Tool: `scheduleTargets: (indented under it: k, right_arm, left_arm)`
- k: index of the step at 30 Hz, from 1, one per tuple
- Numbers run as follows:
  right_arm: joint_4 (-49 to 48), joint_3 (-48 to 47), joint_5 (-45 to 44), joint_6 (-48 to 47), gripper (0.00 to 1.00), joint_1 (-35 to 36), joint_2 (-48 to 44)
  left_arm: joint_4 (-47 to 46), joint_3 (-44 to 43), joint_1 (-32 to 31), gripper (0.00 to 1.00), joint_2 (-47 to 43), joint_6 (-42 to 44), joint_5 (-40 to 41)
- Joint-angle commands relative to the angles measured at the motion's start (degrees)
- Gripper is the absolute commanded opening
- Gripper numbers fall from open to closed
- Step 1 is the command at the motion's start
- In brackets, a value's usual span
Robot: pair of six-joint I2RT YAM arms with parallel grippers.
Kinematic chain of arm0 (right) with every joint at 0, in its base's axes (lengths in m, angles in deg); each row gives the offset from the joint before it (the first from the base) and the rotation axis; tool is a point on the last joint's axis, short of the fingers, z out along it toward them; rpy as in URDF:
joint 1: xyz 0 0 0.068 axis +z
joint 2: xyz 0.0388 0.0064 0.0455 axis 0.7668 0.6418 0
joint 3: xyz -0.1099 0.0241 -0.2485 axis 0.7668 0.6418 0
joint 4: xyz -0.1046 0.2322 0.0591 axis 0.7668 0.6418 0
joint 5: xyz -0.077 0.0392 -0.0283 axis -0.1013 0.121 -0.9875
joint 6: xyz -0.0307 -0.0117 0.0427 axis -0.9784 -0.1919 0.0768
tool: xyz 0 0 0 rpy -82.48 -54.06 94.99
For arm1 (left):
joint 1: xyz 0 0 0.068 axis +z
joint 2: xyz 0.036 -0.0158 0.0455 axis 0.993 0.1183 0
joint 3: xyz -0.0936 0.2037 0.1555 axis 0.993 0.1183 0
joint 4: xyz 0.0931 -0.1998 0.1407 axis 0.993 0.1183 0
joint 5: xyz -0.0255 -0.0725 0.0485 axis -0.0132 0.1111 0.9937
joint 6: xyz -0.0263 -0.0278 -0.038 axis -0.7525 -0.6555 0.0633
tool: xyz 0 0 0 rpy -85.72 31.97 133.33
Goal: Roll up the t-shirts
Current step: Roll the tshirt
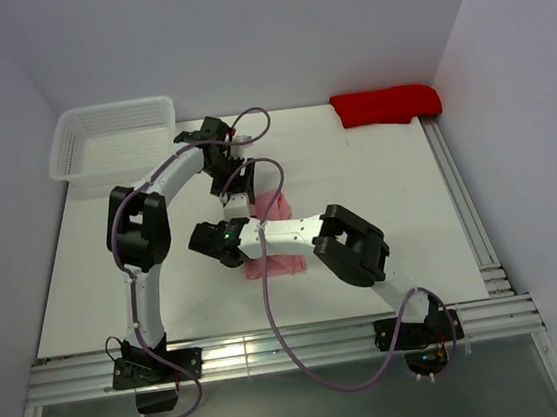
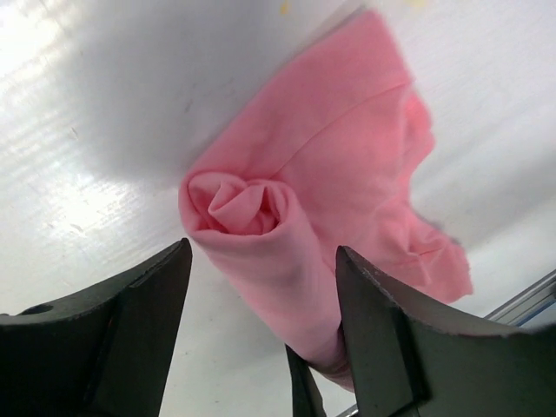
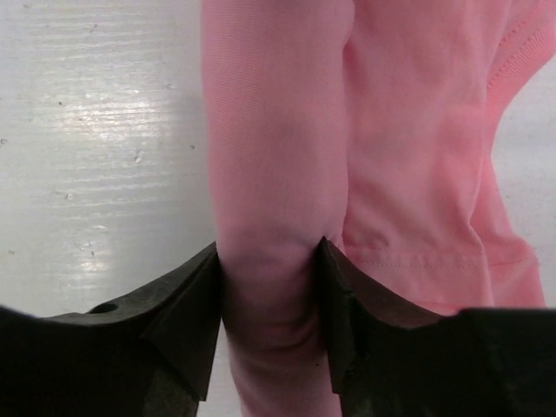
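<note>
fabric of the shirt, thin, soft and pink, is rolled into a tube that the right fingers are closing on. the left fingers stand wide apart astride the roll's spiral end; one seems to touch it. the shirt lies mid-way on the smooth white desk, part rolled, part flat. counted: one shirt, one white mesh basket, one folded red cloth.

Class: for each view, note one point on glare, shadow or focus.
Top external view: even light, glare on the silver metal rail at the near edge. Left wrist view: glare on the white table, soft shadow beside the rolled salmon-pink t-shirt. Right wrist view: glare streaks on the table, the black right hand nearly featureless.
</note>
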Motion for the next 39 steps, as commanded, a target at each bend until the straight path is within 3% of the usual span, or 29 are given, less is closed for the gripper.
scheduleTargets:
  k: [1, 6, 12, 17, 23, 27, 31, 36, 39]
  right_arm:
    - [-0.4, 5.3, 4.5, 3.1, 0.5, -0.1, -0.4]
    - [-18.7, 19.5, 11.5, 0.5, 0.46, -2.5, -9.5]
    - [-43.2, 36.4, 25.5, -0.3, 0.42, -6.8, -18.0]
    - [-62.7, 46.3, 34.6, 3.4, 0.41, -11.6, -19.7]
    - [-75.9, 53.2, 40.9, 8.0, 0.4, -14.2, -17.7]
    - [-78.7, 55.5, 41.8, 10.0, 0.4, -14.6, -16.7]
    - [-79.7, 57.4, 41.7, 11.2, 0.41, -14.7, -17.3]
    - [-69.1, 55.1, 37.9, 9.1, 0.48, -14.3, -20.1]
    - [-56.6, 49.7, 31.0, 6.3, 0.53, -12.8, -22.7]
  left_arm:
    - [1.5, -4.2, 0.3, 0.72, -0.9, 1.2, -3.0]
    - [1.6, -3.0, 1.1, 0.74, -2.4, 2.8, -6.0]
    - [-1.8, 5.6, 1.4, 0.73, -5.6, 6.6, -9.9]
    - [-4.6, 11.5, 2.3, 0.75, -7.5, 7.4, -14.7]
    - [-8.1, 14.3, 2.3, 0.75, -6.8, 6.4, -15.6]
    - [-10.6, 14.2, 2.5, 0.74, -5.3, 2.8, -14.8]
    - [-11.4, 13.1, 2.7, 0.65, -3.6, 0.6, -11.6]
    - [-9.7, 12.0, 2.1, 0.45, -3.2, -0.9, -5.9]
    - [-8.3, 11.3, 1.2, 0.36, -3.6, -0.8, -2.7]
